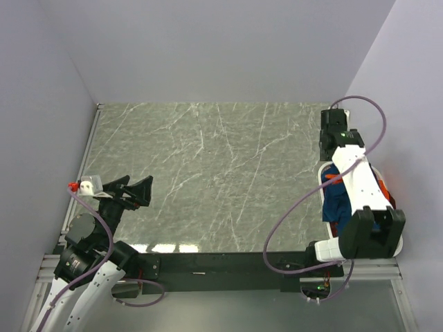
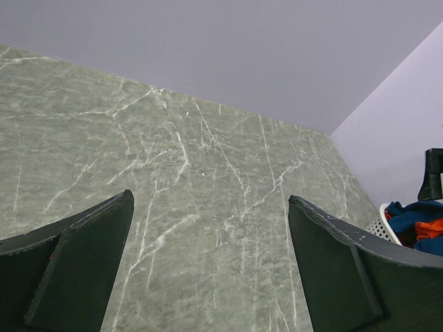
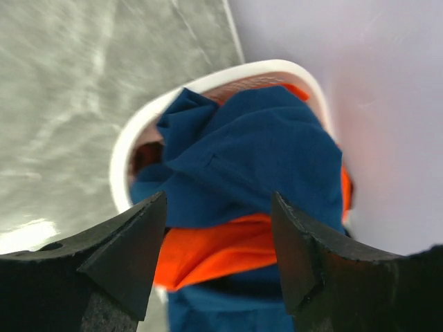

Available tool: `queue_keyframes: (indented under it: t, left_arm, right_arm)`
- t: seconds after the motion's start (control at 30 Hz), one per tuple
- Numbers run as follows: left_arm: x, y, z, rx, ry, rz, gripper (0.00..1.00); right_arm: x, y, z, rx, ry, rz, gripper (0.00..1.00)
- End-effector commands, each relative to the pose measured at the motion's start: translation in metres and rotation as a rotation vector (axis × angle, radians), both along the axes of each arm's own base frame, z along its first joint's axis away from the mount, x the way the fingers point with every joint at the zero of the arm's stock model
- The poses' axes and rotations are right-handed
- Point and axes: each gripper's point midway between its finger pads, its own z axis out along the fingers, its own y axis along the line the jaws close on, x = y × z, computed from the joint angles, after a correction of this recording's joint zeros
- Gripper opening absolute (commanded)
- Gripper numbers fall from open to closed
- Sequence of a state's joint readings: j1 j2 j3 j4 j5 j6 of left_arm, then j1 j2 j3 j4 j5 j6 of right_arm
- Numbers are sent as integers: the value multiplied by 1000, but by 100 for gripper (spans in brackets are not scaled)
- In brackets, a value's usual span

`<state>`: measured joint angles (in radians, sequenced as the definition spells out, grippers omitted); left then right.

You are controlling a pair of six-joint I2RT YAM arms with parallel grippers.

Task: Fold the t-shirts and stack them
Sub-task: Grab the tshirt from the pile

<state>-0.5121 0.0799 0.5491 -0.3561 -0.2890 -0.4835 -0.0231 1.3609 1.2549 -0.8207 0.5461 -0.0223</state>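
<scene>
The t-shirts lie crumpled together in a white basket [image 3: 129, 142] at the table's right edge. A blue t-shirt [image 3: 256, 152] is on top, and an orange t-shirt [image 3: 221, 252] shows beneath it. In the top view the same blue cloth [image 1: 338, 202] and orange cloth [image 1: 333, 178] sit partly under the right arm. My right gripper [image 3: 218, 200] hangs open just above the pile, with nothing between its fingers. My left gripper [image 1: 137, 185] is wide open and empty over bare table at the near left [image 2: 210, 197], far from the basket.
The green marble table [image 1: 221, 173] is walled at the back and on both sides. The basket [image 2: 379, 225] stands against the right wall. A pale cable [image 1: 291, 214] loops from the right arm over the table's near right part.
</scene>
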Motion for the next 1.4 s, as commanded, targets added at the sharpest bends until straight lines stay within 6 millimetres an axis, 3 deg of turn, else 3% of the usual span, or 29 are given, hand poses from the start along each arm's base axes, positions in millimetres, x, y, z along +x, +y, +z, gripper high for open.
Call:
queue_keyframes:
  t: [0.0, 0.27, 0.67, 0.87, 0.93, 0.97, 1.0, 1.1, 1.17, 1.27, 1.37]
  left_arm:
    - [1, 1, 6, -9, -19, 7, 100]
    - [4, -2, 4, 1, -9, 3, 99]
    - [6, -2, 1, 8, 3, 8, 100]
    - [7, -2, 1, 11, 4, 8, 99]
    - [6, -2, 1, 8, 3, 9, 100]
    - [6, -2, 2, 8, 1, 8, 99]
    - [6, -2, 1, 8, 1, 8, 99]
    - [6, -2, 2, 7, 0, 8, 99]
    - [5, -1, 2, 6, -1, 8, 99]
    - [5, -1, 2, 6, 2, 9, 99]
    - [6, -2, 1, 8, 3, 8, 100]
  right_arm:
    - [0, -19, 11, -178, 98, 16, 68]
    - [8, -13, -18, -282, 247, 81, 69]
    - [18, -28, -38, -381, 361, 22, 66]
    - [13, -39, -35, -350, 324, -39, 41]
    - [6, -51, -33, -326, 305, -83, 23]
    - [4, -53, -31, -319, 295, -95, 9]
    - [2, -55, -30, -307, 279, -115, 4]
    - [-2, -58, -18, -283, 216, -162, 0]
    - [-8, -64, 3, -288, 141, -211, 0]
    - [-15, -70, 51, -311, -29, -295, 0]
    - [-25, -73, 118, -323, -256, -374, 0]
